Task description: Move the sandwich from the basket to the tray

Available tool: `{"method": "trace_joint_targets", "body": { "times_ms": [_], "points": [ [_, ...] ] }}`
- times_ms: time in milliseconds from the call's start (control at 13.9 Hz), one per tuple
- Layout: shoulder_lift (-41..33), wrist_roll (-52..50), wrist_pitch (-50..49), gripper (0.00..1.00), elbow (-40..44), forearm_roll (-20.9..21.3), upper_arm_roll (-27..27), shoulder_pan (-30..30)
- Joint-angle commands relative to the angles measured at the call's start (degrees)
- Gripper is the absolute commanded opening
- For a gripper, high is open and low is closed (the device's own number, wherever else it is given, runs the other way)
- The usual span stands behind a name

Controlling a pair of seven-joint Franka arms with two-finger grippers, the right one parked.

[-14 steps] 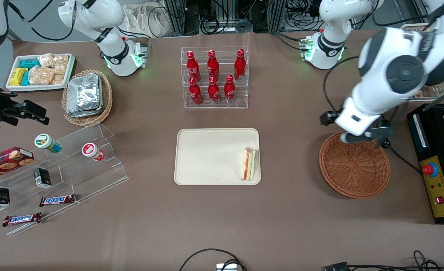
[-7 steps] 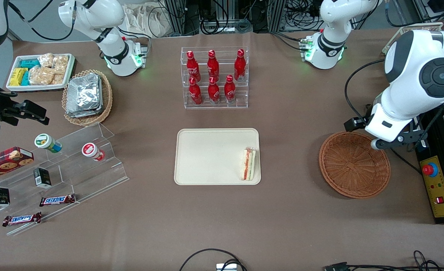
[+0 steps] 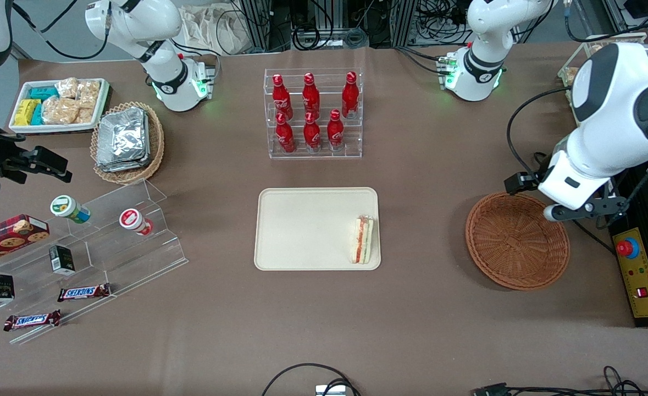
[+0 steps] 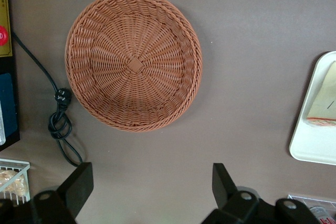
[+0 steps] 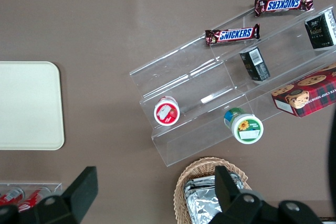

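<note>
While I watch the feeds, the sandwich (image 3: 363, 240) lies flat in the tray (image 3: 302, 231), close against the rim at the tray's end nearest the working arm; the rest of the cream tray floor is bare. From the wrist camera I catch only one corner of that tray (image 4: 310, 148) with the wedge's crust edge (image 4: 324, 100) showing on it.

On the brown worktop (image 3: 422, 324), the basket (image 3: 517, 241) sits well apart from the tray, toward the working arm's end, and its woven bottom holds nothing. The wrist camera looks straight down into it (image 4: 134, 66) and shows only wicker, with a black coiled cable (image 4: 59, 124) lying just beside its rim.

My gripper (image 4: 152, 187) hangs above the worktop just beside the basket rim, its fingers spread wide with nothing between them. On the front feed the gripper (image 3: 576, 206) sits over the basket's edge nearest the black control box (image 3: 634, 264).

Farther from the front camera than the tray, a clear rack (image 3: 313, 113) holds six red bottles in two rows. Toward the parked arm's end, a tan wicker basket (image 3: 158, 137) carries a stack of foil packets, and a white tray (image 3: 57, 104) beside it is filled with bagged snacks. Nearer the camera, a clear stepped stand (image 3: 98, 247) carries two lidded cups, small dark boxes and two chocolate bars, with a red cookie box (image 3: 7, 234) at its end.
</note>
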Motion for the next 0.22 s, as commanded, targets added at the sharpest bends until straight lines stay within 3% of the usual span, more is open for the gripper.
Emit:
{"method": "trace_joint_targets", "body": {
  "times_ms": [0,144],
  "points": [
    [2.34,0.79,-1.40,1.00,4.12,-0.69,-0.55,0.56],
    [4.28,0.69,-1.67,1.00,6.59,-0.69,-0.55,0.64]
  ]
}}
